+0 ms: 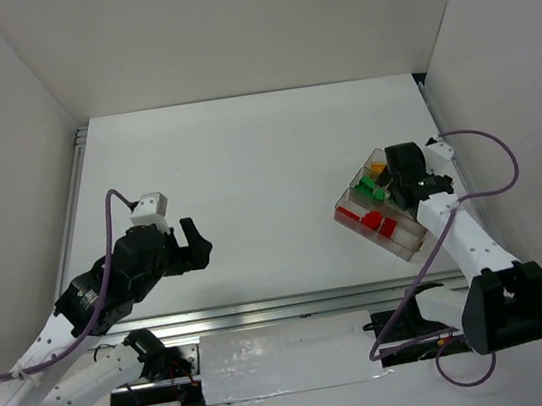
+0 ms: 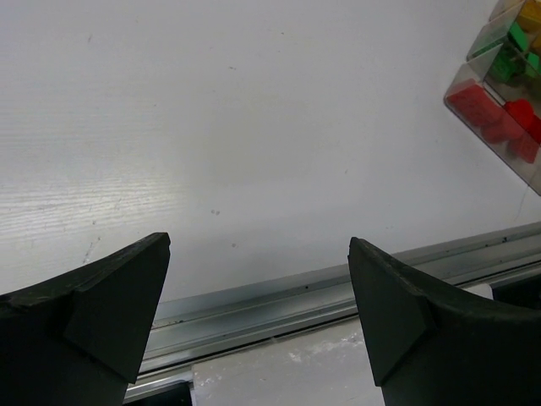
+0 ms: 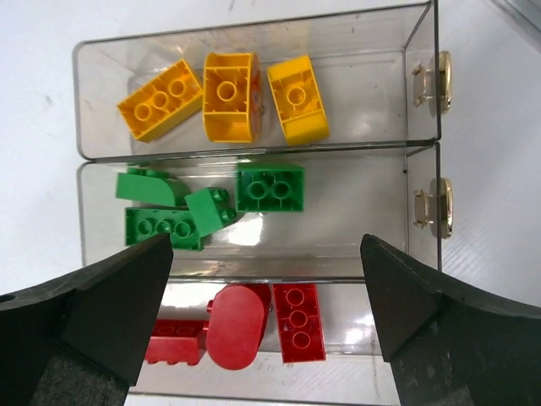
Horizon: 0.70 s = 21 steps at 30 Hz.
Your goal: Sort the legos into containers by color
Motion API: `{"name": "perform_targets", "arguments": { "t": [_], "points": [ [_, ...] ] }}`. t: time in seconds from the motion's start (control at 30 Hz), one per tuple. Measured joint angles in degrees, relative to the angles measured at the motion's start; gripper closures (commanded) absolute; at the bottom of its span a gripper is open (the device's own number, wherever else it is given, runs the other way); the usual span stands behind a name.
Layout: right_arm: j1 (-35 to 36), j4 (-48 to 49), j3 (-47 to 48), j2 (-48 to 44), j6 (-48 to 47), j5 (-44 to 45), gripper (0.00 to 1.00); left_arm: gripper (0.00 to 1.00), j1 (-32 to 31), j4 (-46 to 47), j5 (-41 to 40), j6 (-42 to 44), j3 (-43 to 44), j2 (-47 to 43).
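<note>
The clear three-compartment tray (image 1: 412, 239) sits at the right of the table. In the right wrist view the tray (image 3: 423, 101) holds three yellow-orange legos (image 3: 228, 97) in the far compartment, several green legos (image 3: 207, 203) in the middle one and three red legos (image 3: 254, 326) in the near one. My right gripper (image 3: 266, 326) is open and empty, directly above the tray, its jaws straddling the red compartment. My left gripper (image 1: 194, 244) is open and empty at the left, high over the bare table (image 2: 254, 127). The tray also shows in the left wrist view (image 2: 461, 85).
A metal rail (image 1: 296, 306) runs along the table's near edge, with a grey plate (image 1: 283, 358) in front of it. White walls enclose the table on the left, back and right. Brass clasps (image 3: 439, 80) are on the tray's right end.
</note>
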Motion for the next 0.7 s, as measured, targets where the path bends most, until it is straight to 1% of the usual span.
{"name": "perform_targets", "arguments": {
  "t": [0.1, 0.2, 0.37, 0.43, 0.53, 0.7],
  "points": [
    [0.00, -1.46, 0.24, -3.54, 0.00, -0.52, 0.00, 0.00, 0.00, -1.51, -1.97, -0.39, 1.05, 1.99],
    [0.02, -3.89, 2.03, -7.69, -0.52, -3.17, 0.00, 0.00, 0.00, -3.15, -4.96, -1.75, 2.99, 4.50],
    [0.66, -7.41, 6.34, -20.17, -3.45, -10.32, 0.00, 0.01, 0.26, -8.20, -11.91, -3.85, 9.01, 7.65],
    [1.03, -8.44, 8.87, -26.29, -4.76, -13.44, 0.00, 0.00, 0.79, -9.90, -14.88, -4.52, 12.83, 9.05],
    [1.27, -11.41, 13.97, -32.30, -7.04, -18.29, 0.00, 0.00, 1.92, -11.91, -18.75, -4.55, 18.23, 11.23],
    [1.38, -18.91, 24.24, -37.09, -13.03, -26.40, 0.00, 0.01, 2.89, -17.22, -26.10, -4.66, 26.60, 13.44]
  ]
}}
